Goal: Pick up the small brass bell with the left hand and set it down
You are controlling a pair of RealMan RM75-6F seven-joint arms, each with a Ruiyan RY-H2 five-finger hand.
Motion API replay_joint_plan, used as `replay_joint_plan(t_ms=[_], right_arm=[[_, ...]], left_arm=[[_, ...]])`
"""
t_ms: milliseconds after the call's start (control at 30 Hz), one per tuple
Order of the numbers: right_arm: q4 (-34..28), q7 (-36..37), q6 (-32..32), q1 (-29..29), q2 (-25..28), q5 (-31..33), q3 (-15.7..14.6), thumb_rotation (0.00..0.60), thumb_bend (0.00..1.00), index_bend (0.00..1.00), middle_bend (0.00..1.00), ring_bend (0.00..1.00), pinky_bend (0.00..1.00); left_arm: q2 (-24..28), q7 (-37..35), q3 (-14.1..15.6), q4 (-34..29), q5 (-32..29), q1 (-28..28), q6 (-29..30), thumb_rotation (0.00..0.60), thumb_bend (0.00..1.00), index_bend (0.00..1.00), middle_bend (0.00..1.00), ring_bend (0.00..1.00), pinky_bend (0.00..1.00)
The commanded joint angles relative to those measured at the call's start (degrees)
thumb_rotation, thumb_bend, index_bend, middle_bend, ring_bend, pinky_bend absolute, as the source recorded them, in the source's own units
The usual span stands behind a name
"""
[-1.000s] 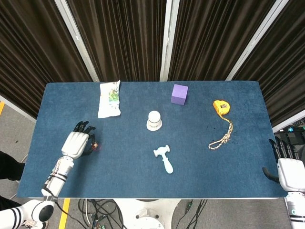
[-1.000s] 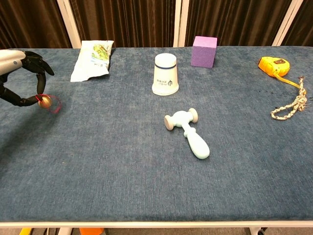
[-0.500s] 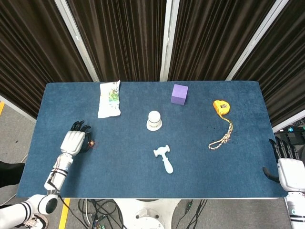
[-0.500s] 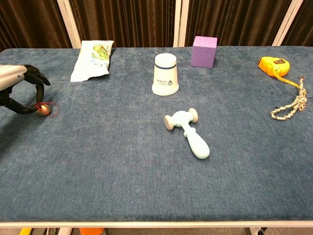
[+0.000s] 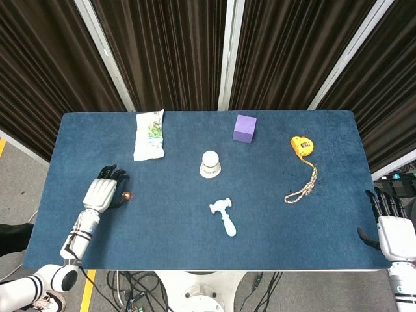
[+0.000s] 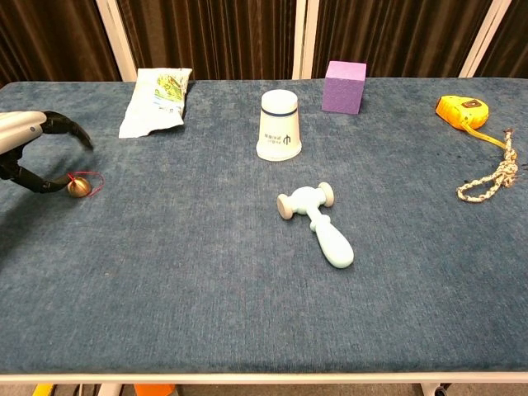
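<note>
The small round brass bell (image 6: pixel 79 187) with its red loop sits on the blue cloth table (image 6: pixel 206 297), near the left edge. My left hand (image 6: pixel 29 148) is beside it, fingers spread, thumb tip touching the bell. My right hand (image 5: pixel 393 227) is held up at the table's right edge, fingers apart.

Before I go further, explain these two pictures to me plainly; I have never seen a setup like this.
This is a two-armed robot at a blue table, each arm ending in a human-like hand. One picture looks down from its head, the other looks forward from its chest.

On the table lie a snack bag, a white cup, a purple block, a pale blue toy hammer, an orange tape measure, a knotted rope and a small brass bell.

The left hand is beside the bell, which sits on the table; whether a fingertip touches it is unclear. The right hand is held up open, holding nothing.
</note>
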Motion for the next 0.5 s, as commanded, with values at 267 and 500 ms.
replay_joint_plan(t_ms=[267, 500], right_arm=[[-0.31, 0.32, 1.21, -0.46, 0.23, -0.64, -0.08, 0.600, 0.18, 0.00, 0.00, 0.00, 0.00], [1.29, 1.26, 0.14, -0.11, -1.07, -1.45, -0.88, 0.600, 0.17, 0.00, 0.00, 0.00, 0.00]], left_arm=[[4.87, 1.78, 1.71, -4.69, 4.54, 4.78, 10.57, 0.600, 0.23, 0.05, 0.10, 0.00, 0.00], [9.12, 4.08, 7.58, -9.09, 9.26, 16.18, 26.22, 0.600, 0.22, 0.07, 0.10, 0.00, 0.00]])
